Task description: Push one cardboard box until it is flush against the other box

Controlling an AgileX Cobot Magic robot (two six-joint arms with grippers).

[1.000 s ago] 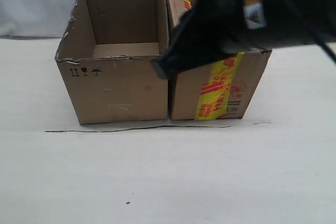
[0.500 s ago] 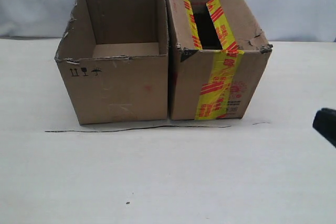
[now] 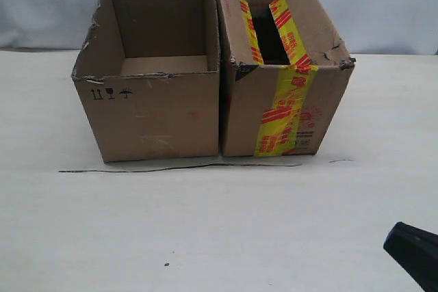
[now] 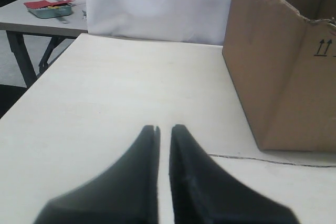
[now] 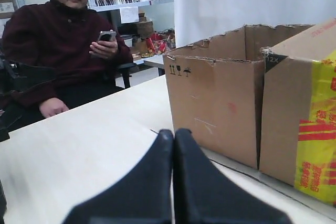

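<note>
The plain topless cardboard box (image 3: 154,111) stands on the left of the white table, black handling symbols near its front left corner. Its right wall lies against the other box (image 3: 280,107), which carries yellow tape printed in red; only a thin dark seam shows between them. My right gripper (image 3: 414,254) sits low at the bottom right corner, well away from both boxes. In the right wrist view its fingertips (image 5: 174,132) touch each other, empty, facing the plain box (image 5: 215,108) and the taped box (image 5: 304,119). The left gripper (image 4: 164,128) shows a hairline slit, holds nothing, and is well clear of the plain box (image 4: 283,72).
A thin black line (image 3: 178,167) runs along the table just in front of both boxes. A seated person (image 5: 68,40) holding a phone is beyond the table's edge. A side table with a tray (image 4: 47,11) stands off past the table's corner.
My right arm, which hung in front of the boxes' tops a second ago, has drawn back and down to the lower right. Neither box has moved.
</note>
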